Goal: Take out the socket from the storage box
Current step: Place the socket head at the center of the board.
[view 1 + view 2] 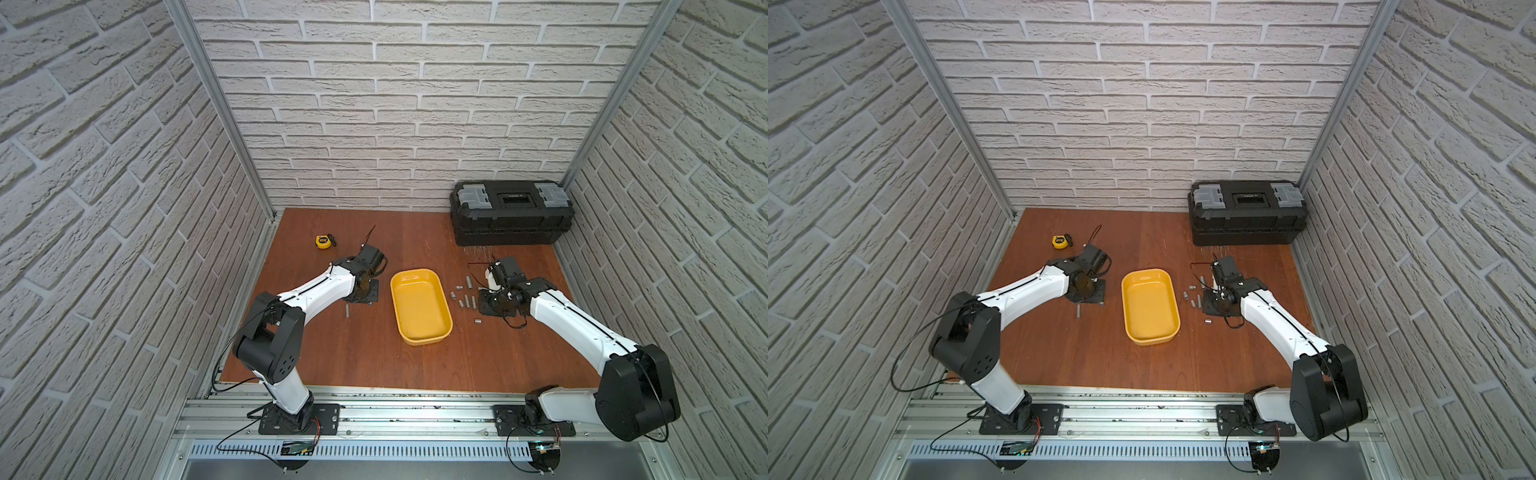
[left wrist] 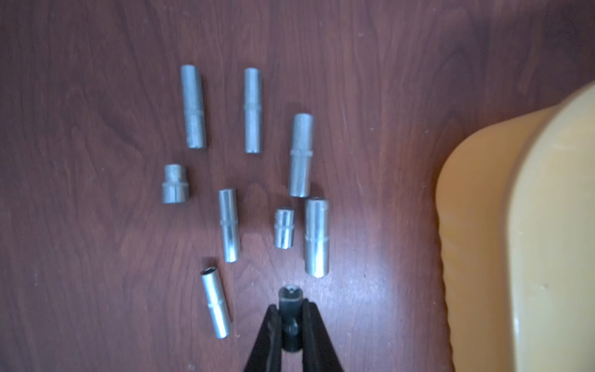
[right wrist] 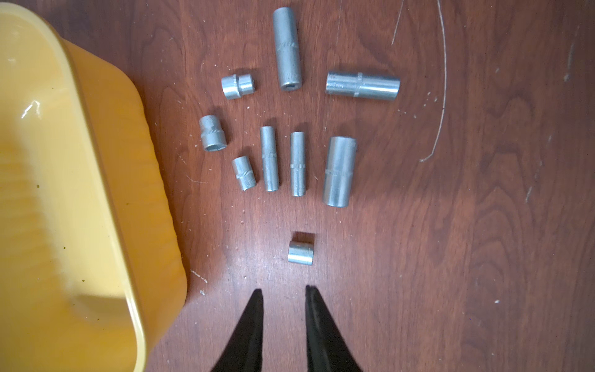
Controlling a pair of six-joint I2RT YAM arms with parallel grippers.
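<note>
Left hand [image 2: 291,305] low, around socket [image 2: 290,293]

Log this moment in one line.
left gripper: shut on socket | right gripper: open | box: empty | other sockets: on table

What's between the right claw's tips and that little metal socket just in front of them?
Nothing but bare wooden table separates the right gripper from the short socket; the right wrist view shows it.

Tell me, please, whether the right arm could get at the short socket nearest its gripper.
Probably yes: the right gripper is open, and the short socket lies straight ahead of it, with nothing between them.
</note>
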